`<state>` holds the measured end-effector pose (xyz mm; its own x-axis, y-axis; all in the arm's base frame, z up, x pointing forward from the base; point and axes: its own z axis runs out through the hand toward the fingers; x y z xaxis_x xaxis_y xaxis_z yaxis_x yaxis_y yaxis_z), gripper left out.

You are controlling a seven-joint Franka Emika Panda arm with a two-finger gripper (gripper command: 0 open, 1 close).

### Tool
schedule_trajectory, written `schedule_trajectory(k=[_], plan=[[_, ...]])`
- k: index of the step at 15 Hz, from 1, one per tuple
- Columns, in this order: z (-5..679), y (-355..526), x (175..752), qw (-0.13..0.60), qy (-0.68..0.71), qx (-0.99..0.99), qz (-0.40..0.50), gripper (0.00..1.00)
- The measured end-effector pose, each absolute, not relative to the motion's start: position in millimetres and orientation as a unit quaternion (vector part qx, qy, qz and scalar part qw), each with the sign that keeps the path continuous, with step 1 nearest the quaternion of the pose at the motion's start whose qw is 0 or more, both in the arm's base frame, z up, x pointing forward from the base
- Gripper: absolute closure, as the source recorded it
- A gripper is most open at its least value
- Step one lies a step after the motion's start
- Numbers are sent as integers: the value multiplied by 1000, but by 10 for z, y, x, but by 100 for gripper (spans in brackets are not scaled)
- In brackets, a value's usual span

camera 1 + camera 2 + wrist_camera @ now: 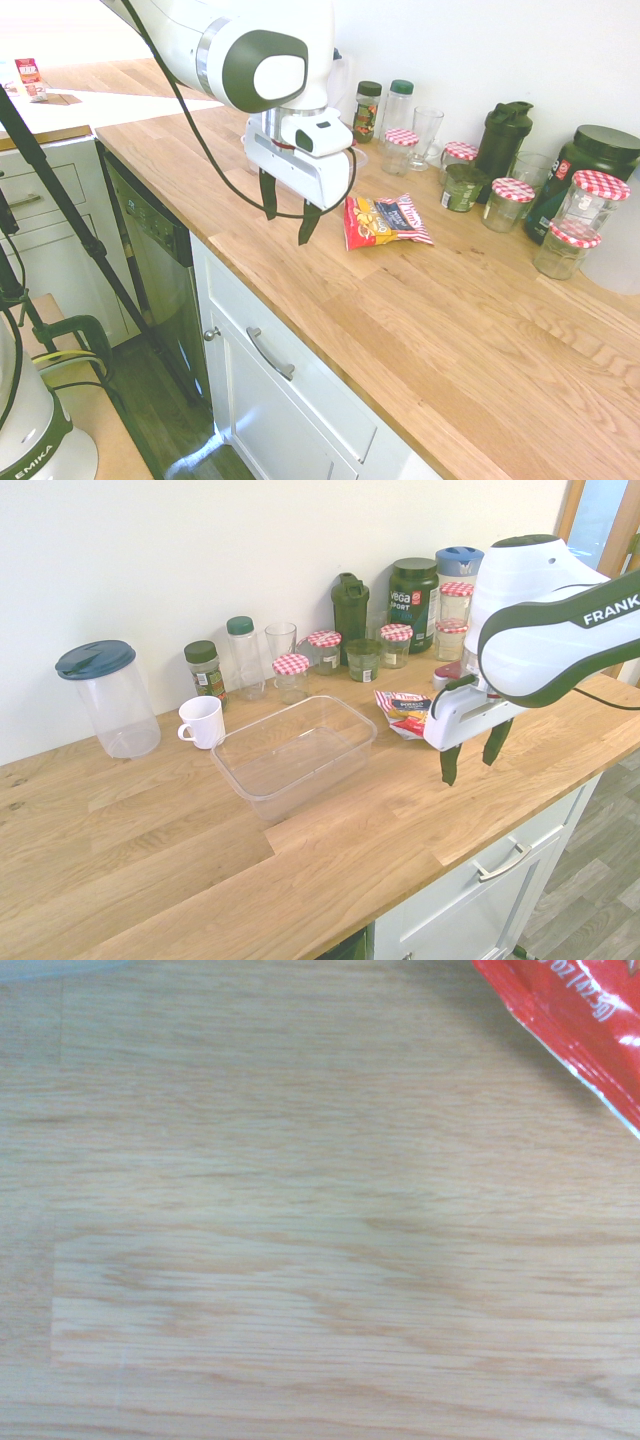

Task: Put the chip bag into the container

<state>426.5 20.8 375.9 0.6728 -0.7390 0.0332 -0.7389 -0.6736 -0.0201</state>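
One chip bag (pixel 385 221), one container (pixel 296 754), one mug (pixel 203 721).

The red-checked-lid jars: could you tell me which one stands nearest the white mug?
The red-checked-lid jar just right of the white mug, beside the empty drinking glass; the others stand farther right.

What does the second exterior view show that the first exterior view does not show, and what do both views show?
Only the second exterior view shows the container, clear and empty, the white mug and the pitcher with its dark blue lid. Only the first exterior view shows the dishwasher front under the counter. Both show the chip bag lying on the wooden counter, the open gripper hanging above the wood beside the bag and holding nothing, and the jars with red-checked lids along the wall.
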Motion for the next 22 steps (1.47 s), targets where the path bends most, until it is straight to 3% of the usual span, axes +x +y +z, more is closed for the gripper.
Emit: schedule_trajectory(k=[4, 10, 19, 20, 22], plan=[[3805, 184, 4299, 4, 399, -916, -32, 0], [3757, 200, 4563, -25, 375, -914, -151, 0], [3491, 42, 4809, -49, 324, -911, -252, 0], [3463, 14, 4808, -52, 321, -910, -257, 100], [3420, -15, 4803, -57, 311, -912, -261, 100]])
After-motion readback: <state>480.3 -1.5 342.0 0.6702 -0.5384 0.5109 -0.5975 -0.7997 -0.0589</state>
